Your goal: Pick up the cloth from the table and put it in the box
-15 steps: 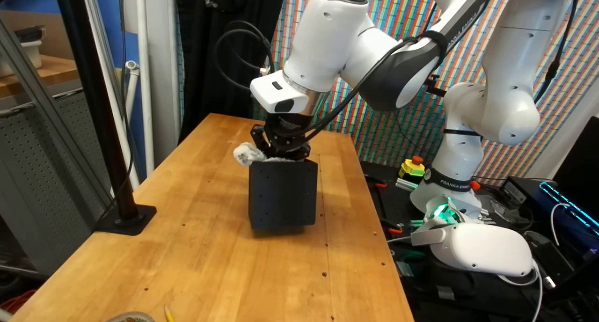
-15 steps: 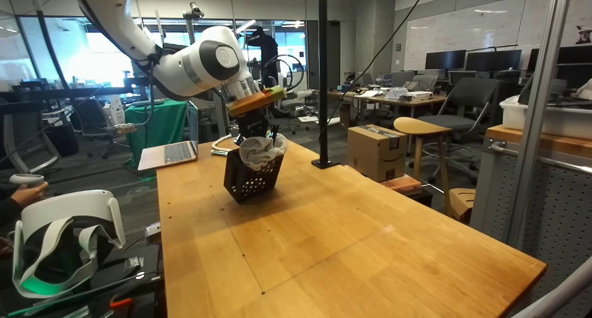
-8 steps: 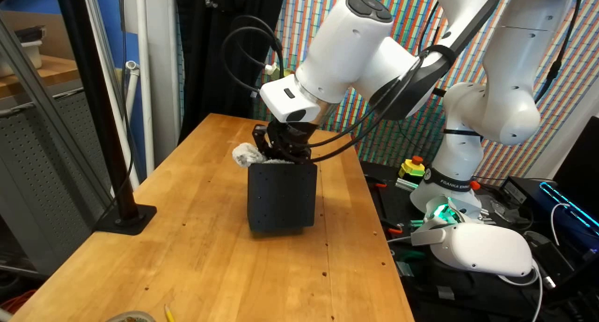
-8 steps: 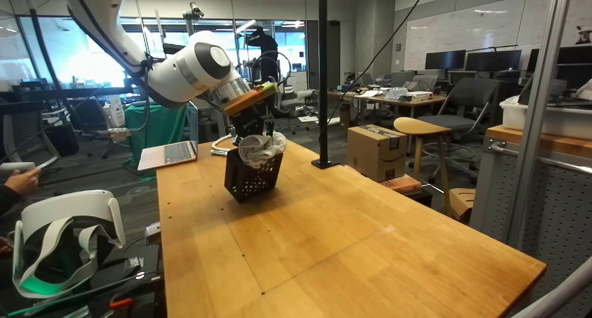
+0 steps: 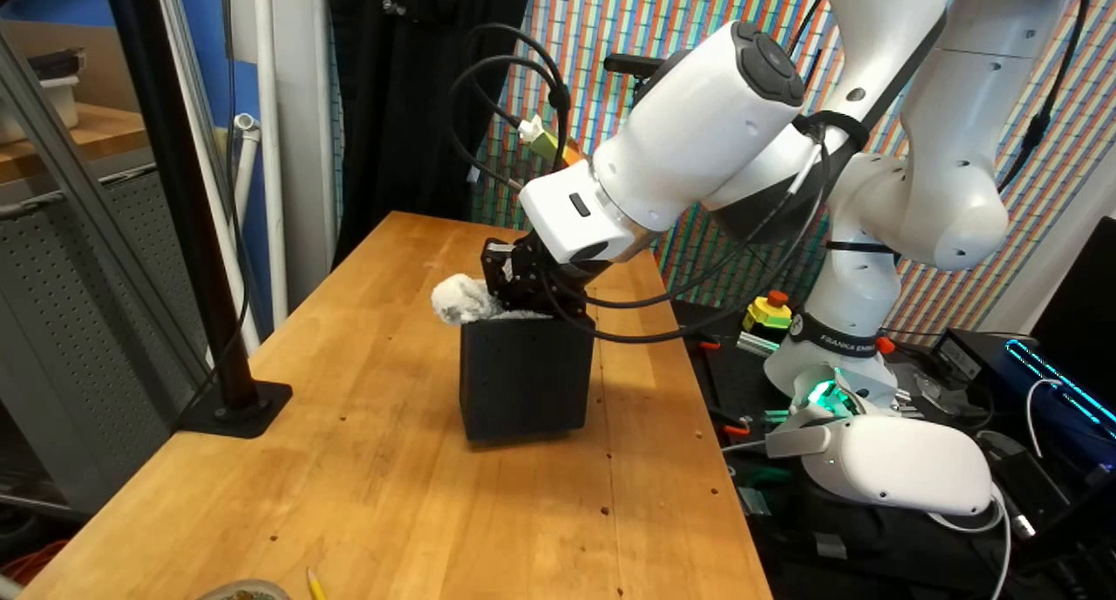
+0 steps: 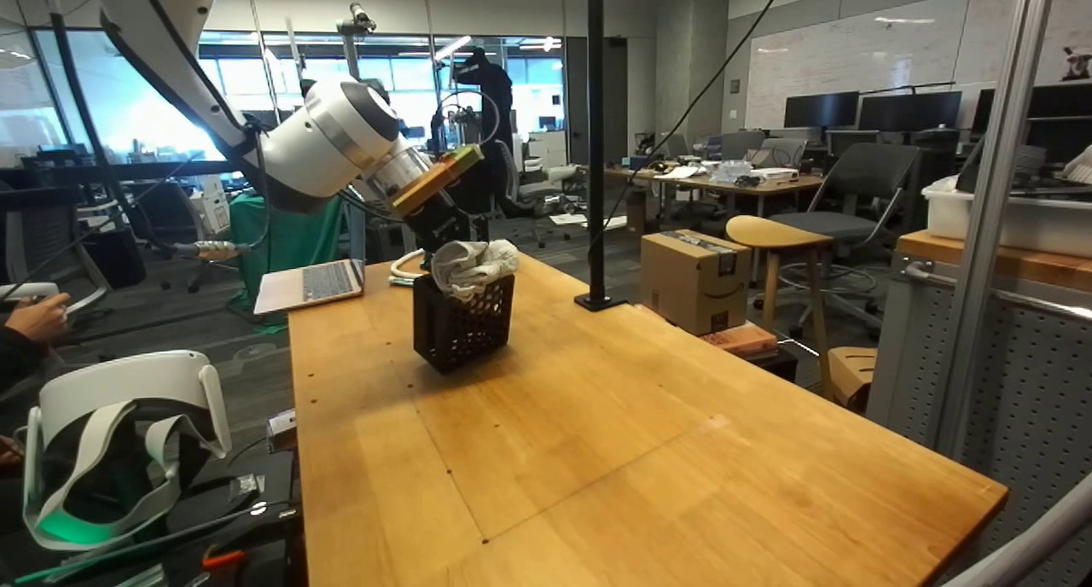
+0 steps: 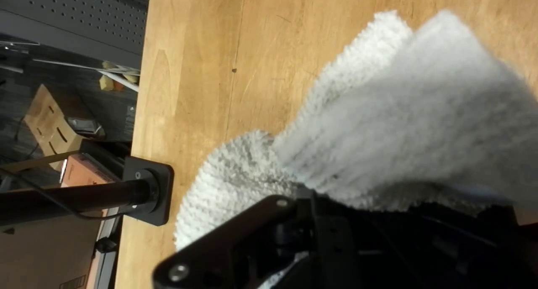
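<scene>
One arm [image 5: 697,129], one gripper [image 7: 310,196] here, and the gripper's clenched tight with a pinch of the cloth [image 5: 465,300] in its grip — one cloth, white and fuzzy, all bunched up. It's in the mouth of one black box [image 5: 526,378], with a single lump poking out over the edge; can't see how deep the rest goes. The box is on one long wooden table [image 5: 418,513], and one black pole [image 6: 595,169] stands at the table's edge. Also counting one laptop [image 6: 320,283] by the table's end, one yellow pencil [image 5: 316,586], and one white headset [image 5: 907,467] off beside the table.
</scene>
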`<state>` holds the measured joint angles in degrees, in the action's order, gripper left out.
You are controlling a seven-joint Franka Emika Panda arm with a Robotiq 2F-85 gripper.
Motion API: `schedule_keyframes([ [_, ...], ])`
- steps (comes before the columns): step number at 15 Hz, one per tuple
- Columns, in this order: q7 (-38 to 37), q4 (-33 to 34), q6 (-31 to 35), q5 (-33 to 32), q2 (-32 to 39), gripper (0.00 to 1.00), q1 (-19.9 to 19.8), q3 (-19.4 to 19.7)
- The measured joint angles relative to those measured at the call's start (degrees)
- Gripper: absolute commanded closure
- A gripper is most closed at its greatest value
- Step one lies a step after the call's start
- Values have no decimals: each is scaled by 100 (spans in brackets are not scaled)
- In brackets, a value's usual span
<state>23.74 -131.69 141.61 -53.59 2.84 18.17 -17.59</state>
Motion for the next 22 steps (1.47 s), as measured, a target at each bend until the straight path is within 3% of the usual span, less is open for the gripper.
schedule_keyframes([
  [7,-401,-58,-1,-371,0,95,118,-160],
  [22,-98,-219,-212,-128,-454,95,291,-417],
])
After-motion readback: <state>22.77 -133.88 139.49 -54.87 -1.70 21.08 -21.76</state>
